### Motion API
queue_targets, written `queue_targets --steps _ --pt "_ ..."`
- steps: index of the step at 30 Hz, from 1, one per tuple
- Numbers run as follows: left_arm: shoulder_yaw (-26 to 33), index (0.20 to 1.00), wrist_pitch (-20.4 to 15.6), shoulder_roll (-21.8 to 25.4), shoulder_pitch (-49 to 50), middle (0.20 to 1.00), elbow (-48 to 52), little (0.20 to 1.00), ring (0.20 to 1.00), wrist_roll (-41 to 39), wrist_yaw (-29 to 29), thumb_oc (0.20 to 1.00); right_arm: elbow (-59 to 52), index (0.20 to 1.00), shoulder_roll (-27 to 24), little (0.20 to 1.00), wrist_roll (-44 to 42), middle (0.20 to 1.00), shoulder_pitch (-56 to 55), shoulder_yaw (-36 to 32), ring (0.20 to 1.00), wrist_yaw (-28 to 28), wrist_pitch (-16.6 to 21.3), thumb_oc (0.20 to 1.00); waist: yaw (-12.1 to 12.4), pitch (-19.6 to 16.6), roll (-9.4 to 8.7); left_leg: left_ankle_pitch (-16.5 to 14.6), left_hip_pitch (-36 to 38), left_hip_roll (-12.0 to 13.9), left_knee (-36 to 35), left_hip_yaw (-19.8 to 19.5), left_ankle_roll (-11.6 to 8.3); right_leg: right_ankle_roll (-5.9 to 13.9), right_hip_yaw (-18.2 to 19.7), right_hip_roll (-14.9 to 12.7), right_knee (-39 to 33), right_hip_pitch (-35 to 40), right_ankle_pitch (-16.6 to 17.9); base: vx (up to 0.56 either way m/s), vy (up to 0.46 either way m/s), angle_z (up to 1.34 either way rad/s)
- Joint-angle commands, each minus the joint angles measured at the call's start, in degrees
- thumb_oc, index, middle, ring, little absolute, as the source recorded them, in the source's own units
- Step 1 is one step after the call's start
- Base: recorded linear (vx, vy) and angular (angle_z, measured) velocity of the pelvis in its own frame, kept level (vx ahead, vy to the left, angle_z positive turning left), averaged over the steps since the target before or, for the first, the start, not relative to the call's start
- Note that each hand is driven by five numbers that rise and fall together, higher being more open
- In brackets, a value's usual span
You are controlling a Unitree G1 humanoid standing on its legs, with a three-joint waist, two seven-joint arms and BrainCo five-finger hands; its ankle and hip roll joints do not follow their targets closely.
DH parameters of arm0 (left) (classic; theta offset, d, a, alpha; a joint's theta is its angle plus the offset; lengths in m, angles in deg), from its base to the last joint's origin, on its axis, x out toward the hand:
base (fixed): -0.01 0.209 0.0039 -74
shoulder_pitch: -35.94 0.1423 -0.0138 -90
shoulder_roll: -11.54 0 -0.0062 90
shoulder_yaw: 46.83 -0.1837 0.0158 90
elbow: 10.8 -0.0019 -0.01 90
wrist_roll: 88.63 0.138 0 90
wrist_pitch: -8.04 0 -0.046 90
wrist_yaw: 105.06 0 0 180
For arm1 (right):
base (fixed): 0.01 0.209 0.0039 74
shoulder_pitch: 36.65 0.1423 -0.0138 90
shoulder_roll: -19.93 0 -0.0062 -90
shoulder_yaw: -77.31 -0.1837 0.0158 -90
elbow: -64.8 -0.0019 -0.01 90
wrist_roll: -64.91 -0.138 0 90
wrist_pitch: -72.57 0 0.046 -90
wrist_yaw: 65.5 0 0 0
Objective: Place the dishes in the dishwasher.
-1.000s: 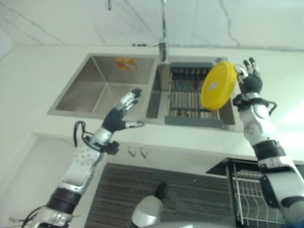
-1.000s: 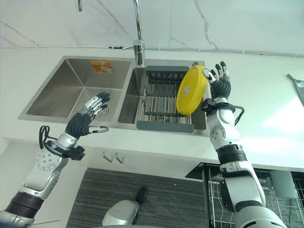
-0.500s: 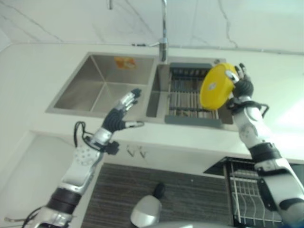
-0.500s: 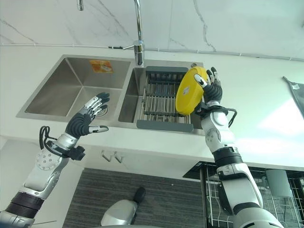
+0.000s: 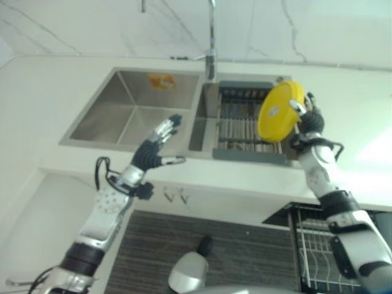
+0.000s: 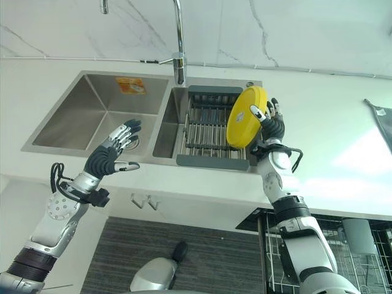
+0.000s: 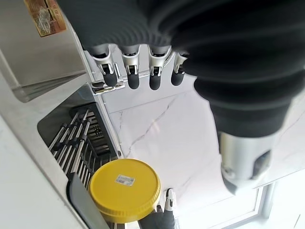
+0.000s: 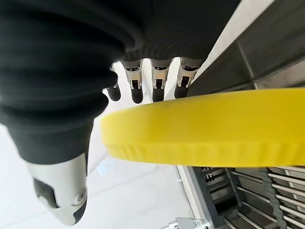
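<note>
Right now the right hand (image 6: 272, 125) reaches for the yellow plate (image 6: 246, 116) on edge in the sink rack (image 6: 211, 128); dishwasher rack (image 6: 318, 257) probably lies toward five o'clock; left hand (image 6: 113, 150) hovers relaxed, fingers straight, at nine o'clock.

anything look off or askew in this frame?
Nothing spilled or damaged. The yellow plate stands tilted on edge over the drying rack in the sink's right basin, but it rests there by itself, the right hand still open at its rim. The left hand hovers open by the left basin.
</note>
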Motion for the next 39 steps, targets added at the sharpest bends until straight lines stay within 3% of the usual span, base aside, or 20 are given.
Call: queue_targets --steps 1,20,21,22,39 --pt "0.97 1.000 -2.34 -0.54 1.31 1.000 2.66 1.000 1.000 0.01 -1.76 1.000 -3.92 1.000 -1.59 1.000 1.96 1.000 -1.11 2.67 1.000 0.81 1.87 1.000 -0.20 -3.88 0.99 -2.38 2.32 2.07 -1.14 0.32 0.15 -2.89 2.90 -1.02 3.02 -5.77 6.12 0.00 0.000 0.00" --pt "-0.33 1.000 -2.85 -0.21 -0.14 1.000 2.08 1.000 1.000 -0.48 -1.45 1.000 4.88 1.000 -2.19 1.000 3.02 1.000 3.45 4.54 1.000 -0.33 1.33 1.000 1.28 -2.60 1.50 -1.92 1.70 2.00 -1.14 -0.95 0.01 -3.16 1.90 -1.18 4.11 -6.53 5.73 0.00 0.000 0.00" --pt "-0.35 1.000 -2.86 -0.14 -0.13 1.000 2.10 1.000 1.000 -0.59 -1.44 1.000 5.27 0.705 -2.39 0.705 3.38 0.705 3.76 4.65 0.705 -0.47 1.46 0.705 1.37 -2.55 1.55 -1.87 1.65 2.00 -1.14 -1.05 0.00 -3.18 1.86 -1.18 4.15 -6.57 5.72 0.00 0.000 0.00" --pt "-0.36 1.000 -2.83 -0.02 -0.05 1.000 2.29 1.000 1.000 -0.74 -1.43 1.000 5.64 0.200 -2.71 0.200 4.72 0.200 4.32 4.91 0.200 -1.33 1.43 0.200 1.53 -2.43 1.65 -1.79 1.54 1.98 -1.14 -1.27 -0.02 -3.19 1.77 -1.18 4.23 -6.66 5.69 0.00 0.000 0.00" --pt "-1.95 1.000 -3.19 0.08 -1.70 1.000 2.00 1.000 1.000 -2.61 -2.50 1.000 7.15 0.200 -3.45 0.200 5.10 0.200 9.14 6.63 0.200 -0.75 5.52 0.200 2.08 -1.19 2.54 -1.11 0.09 1.49 -1.14 -2.13 -0.08 -3.04 1.13 -1.68 4.63 -7.95 5.83 -0.01 0.006 0.00"
